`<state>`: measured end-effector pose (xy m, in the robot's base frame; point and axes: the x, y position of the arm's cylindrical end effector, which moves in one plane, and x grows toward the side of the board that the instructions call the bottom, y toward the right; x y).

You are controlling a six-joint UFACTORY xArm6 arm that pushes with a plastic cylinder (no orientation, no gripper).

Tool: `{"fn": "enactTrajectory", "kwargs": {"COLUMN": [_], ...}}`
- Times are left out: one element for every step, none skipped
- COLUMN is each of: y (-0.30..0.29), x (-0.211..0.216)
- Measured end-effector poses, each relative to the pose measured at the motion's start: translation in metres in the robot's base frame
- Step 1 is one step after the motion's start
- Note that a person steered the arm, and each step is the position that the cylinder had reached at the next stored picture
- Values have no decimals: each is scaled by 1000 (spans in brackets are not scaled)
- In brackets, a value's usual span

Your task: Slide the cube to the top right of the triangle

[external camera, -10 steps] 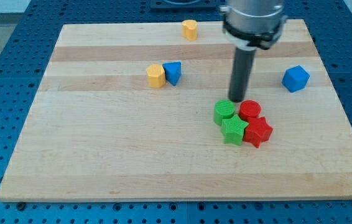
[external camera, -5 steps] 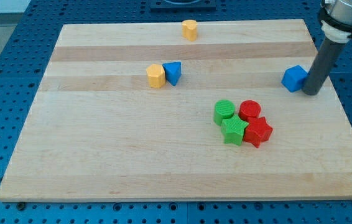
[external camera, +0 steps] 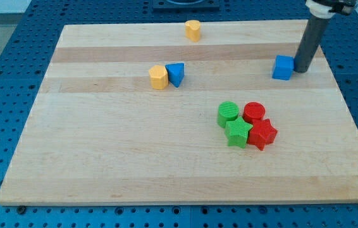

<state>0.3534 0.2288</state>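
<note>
The blue cube (external camera: 283, 68) sits at the view's right, on the upper part of the wooden board (external camera: 103, 158). My tip (external camera: 302, 68) stands just to the right of the cube, touching or almost touching its right side. The blue triangle (external camera: 176, 74) lies far to the cube's left, near the board's middle top, pressed against a yellow block (external camera: 158, 77) on its left.
A second yellow block (external camera: 193, 30) sits near the board's top edge. A cluster of a green cylinder (external camera: 228, 114), a green star (external camera: 237, 133), a red cylinder (external camera: 253, 113) and a red star (external camera: 262, 133) lies below the cube, right of centre.
My tip swung from the green and red cluster to the right of the blue cube, then pushed the cube left and up. The other blocks have not moved.
</note>
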Motion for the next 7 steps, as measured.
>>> {"fn": "enactTrajectory", "kwargs": {"y": [-19, -40, -62, -75, -100, -127, -151], "x": [0, 0, 4, 19, 22, 22, 22]}}
